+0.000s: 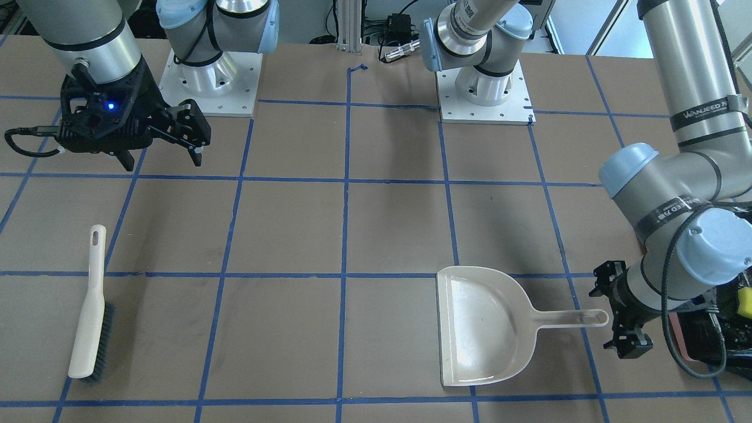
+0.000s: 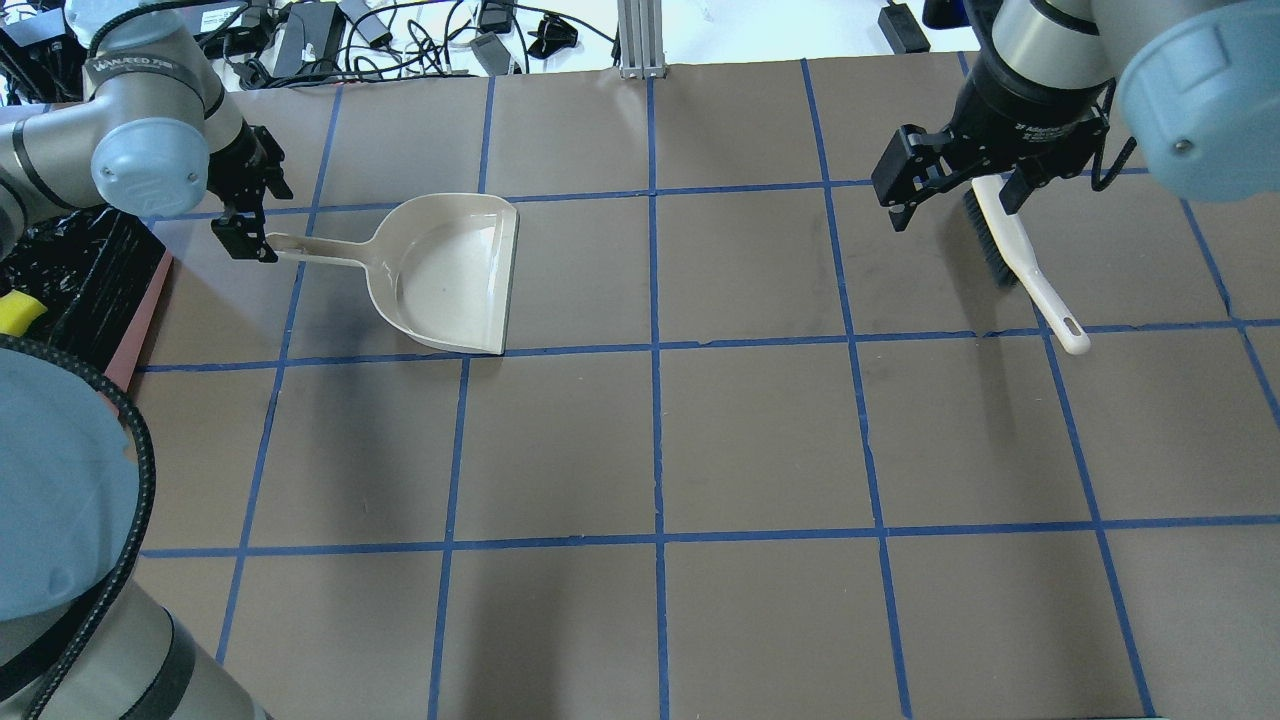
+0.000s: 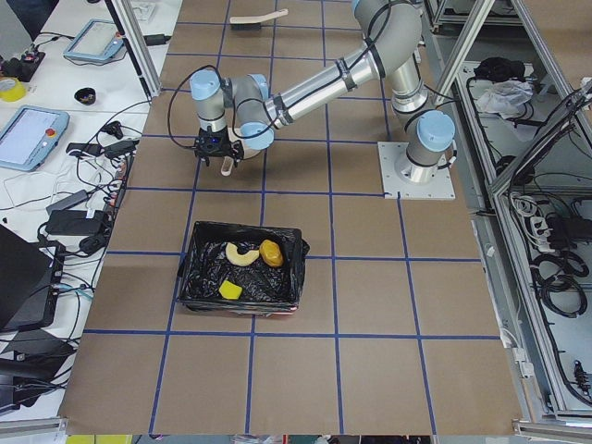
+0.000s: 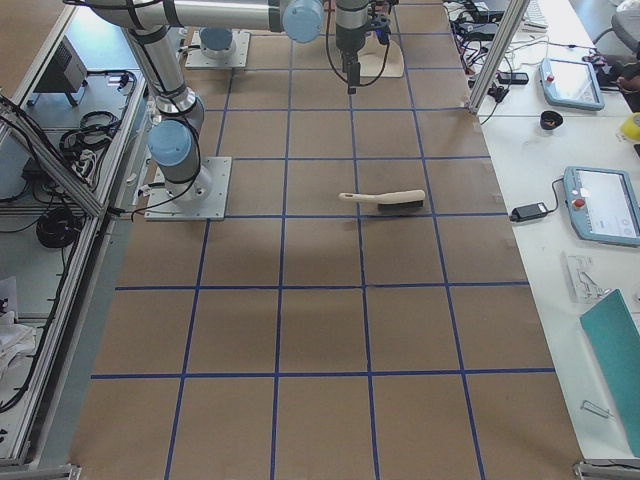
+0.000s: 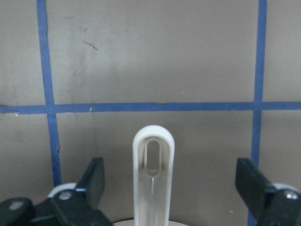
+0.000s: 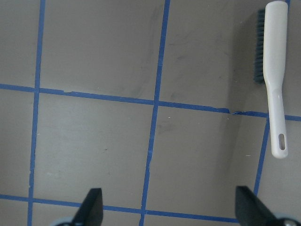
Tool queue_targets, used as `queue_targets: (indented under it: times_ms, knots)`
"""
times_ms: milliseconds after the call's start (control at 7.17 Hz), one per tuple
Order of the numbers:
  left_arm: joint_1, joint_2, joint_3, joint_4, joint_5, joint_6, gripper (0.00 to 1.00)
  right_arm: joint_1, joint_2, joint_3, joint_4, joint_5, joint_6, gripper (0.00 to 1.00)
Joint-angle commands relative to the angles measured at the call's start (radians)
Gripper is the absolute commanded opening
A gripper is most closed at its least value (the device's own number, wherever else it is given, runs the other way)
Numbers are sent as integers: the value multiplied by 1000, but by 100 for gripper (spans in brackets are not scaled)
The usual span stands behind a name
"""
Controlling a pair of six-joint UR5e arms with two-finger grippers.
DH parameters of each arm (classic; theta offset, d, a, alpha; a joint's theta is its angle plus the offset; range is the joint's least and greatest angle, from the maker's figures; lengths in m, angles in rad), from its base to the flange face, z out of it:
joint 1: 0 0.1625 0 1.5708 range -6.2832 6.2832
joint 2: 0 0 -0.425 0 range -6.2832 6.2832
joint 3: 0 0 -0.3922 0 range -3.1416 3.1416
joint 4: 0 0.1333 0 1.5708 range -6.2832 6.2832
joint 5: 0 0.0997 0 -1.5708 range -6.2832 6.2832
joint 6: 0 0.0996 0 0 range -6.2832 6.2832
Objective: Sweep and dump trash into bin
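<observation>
Well, with the roll (image 3: pixel 270 252), croissant (image 3: pixel 240 252) and sponge (image 3: pixel 230 290) all lying in the bin (image 3: pixel 287 291), the left gripper (image 1: pixel 618 313) hangs spread wide well above the handle (image 5: pixel 154 188) end of the dustpan (image 1: pixel 482 326) and the right gripper (image 1: pixel 163 154) gapes empty, so any sideways drift would pass clear above that pan.

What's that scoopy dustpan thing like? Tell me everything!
The dustpan is beige, shiny plastic. It has a wide, shallow scoop with raised walls on three sides and a flat open lip, plus a thin handle with an oval hanging hole at its end. It lies flat on the brown table, empty. The left pincer is open well above the handle's end, not gripping it.
</observation>
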Motion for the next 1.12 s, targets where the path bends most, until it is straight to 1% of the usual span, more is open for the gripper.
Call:
queue_targets:
  times_ms: [0, 139, 279, 697, 837, 976]
  knots:
    - [-2, 47, -3, -18, 38, 3, 100, -1, 0, 0, 0, 0, 0, 100]
    - [-2, 76, -3, -59, 39, 3, 100, -1, 0, 0, 0, 0, 0, 100]
    - [-2, 110, -3, -108, 70, 3, 100, -1, 0, 0, 0, 0, 0, 100]
    - [-2, 194, -8, -165, 128, 16, 100, 1, -2, -3, -5, 0, 8, 100]
    - [-2, 230, -35, -178, 156, 16, 100, 1, -1, -3, 11, 1, 20, 100]
    - [-4, 279, -79, -179, 179, 55, 100, 1, -4, -5, 14, 4, 52, 100]
